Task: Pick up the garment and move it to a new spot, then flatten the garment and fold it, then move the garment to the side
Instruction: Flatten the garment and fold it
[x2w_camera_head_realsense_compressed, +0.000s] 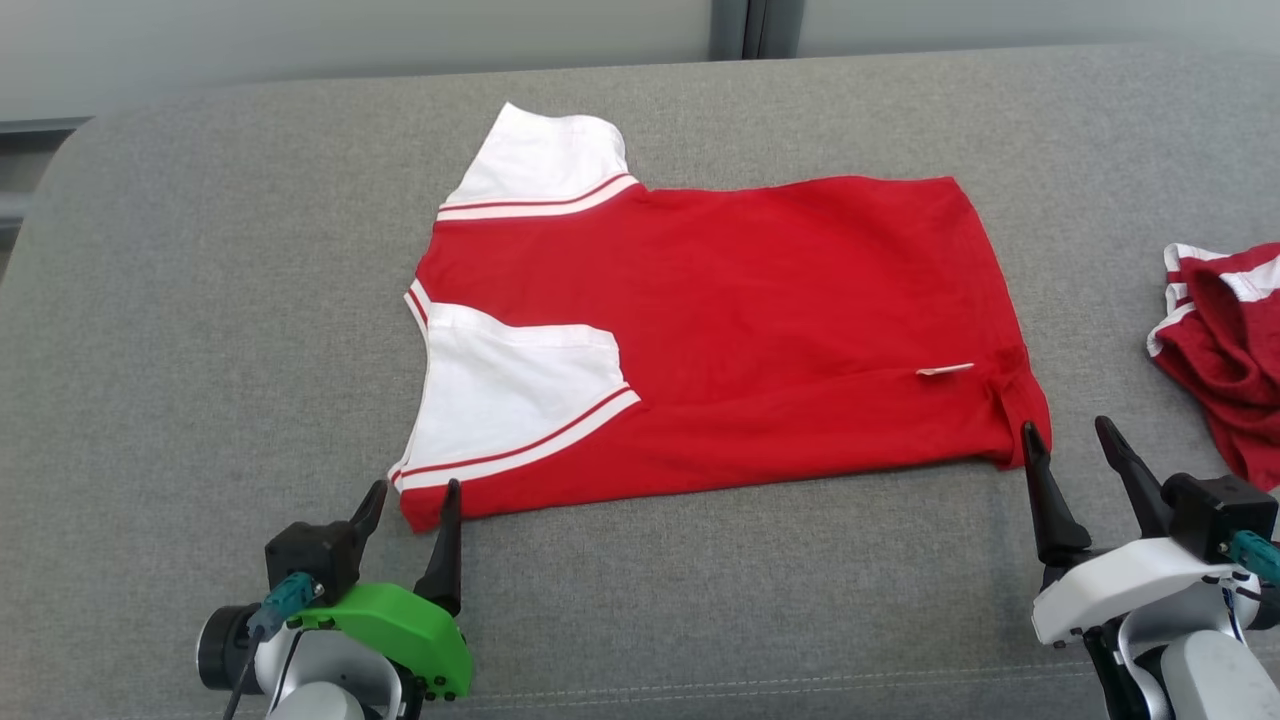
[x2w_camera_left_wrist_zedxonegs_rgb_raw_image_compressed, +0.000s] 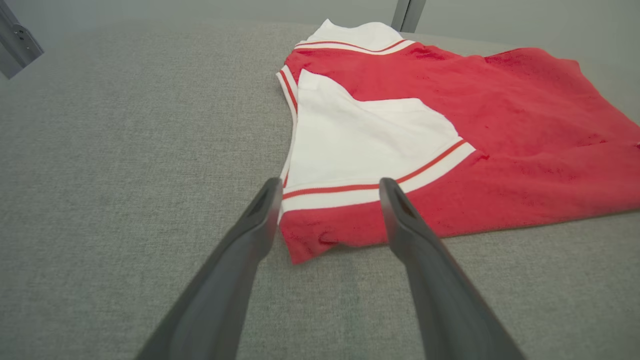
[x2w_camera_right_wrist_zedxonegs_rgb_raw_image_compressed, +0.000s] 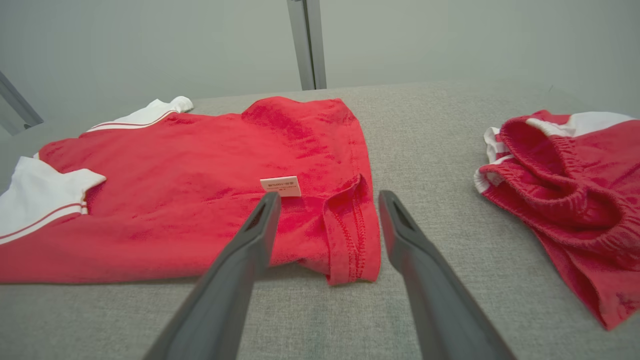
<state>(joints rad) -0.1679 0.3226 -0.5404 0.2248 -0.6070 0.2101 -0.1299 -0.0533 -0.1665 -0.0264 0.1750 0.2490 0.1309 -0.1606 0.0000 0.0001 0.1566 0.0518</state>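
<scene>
though flat, garment (x2w_camera_head_realsense_compressed: 720, 320) on grey surface (x2w_camera_head_realsense_compressed: 200, 350)

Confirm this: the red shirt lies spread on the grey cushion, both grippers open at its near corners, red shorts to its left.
Not quite: the red shorts lie to the right of the red shirt, as the head view shows. The rest stands.

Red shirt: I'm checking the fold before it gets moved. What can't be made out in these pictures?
1. Label, right wrist view: print too small to read.
2. Red shirt, head view: underside and any tucked layers hidden by its top layer.
3. Second red garment, head view: cut off by the right edge.
</scene>
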